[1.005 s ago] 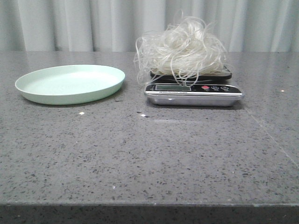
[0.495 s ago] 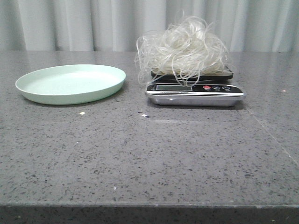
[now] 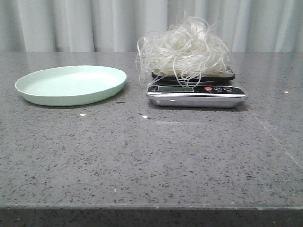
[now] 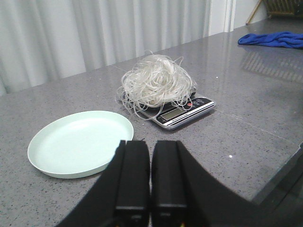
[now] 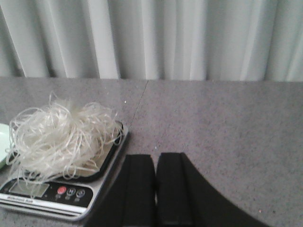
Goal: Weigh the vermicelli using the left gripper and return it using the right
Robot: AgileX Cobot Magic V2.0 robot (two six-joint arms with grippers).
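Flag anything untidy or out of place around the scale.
Loose strands of the vermicelli droop over the edge of the scale and across its display, partly hiding it. Nothing has spilled on the table.

Whitish tangled vermicelli (image 3: 183,48) heaped on the scale (image 3: 196,93).

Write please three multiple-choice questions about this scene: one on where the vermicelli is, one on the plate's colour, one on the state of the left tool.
1. Where does the vermicelli lie?
A. on the plate
B. on the scale
C. on the bare table

2. What colour is the plate?
A. pale green
B. red
C. black

3. How is the left tool?
A. wide open
B. shut on noodles
C. shut and empty

Answers:
1 B, the nest sits on the scale.
2 A, the plate is pale green.
3 C, its fingers meet with nothing between them, away from the noodles.
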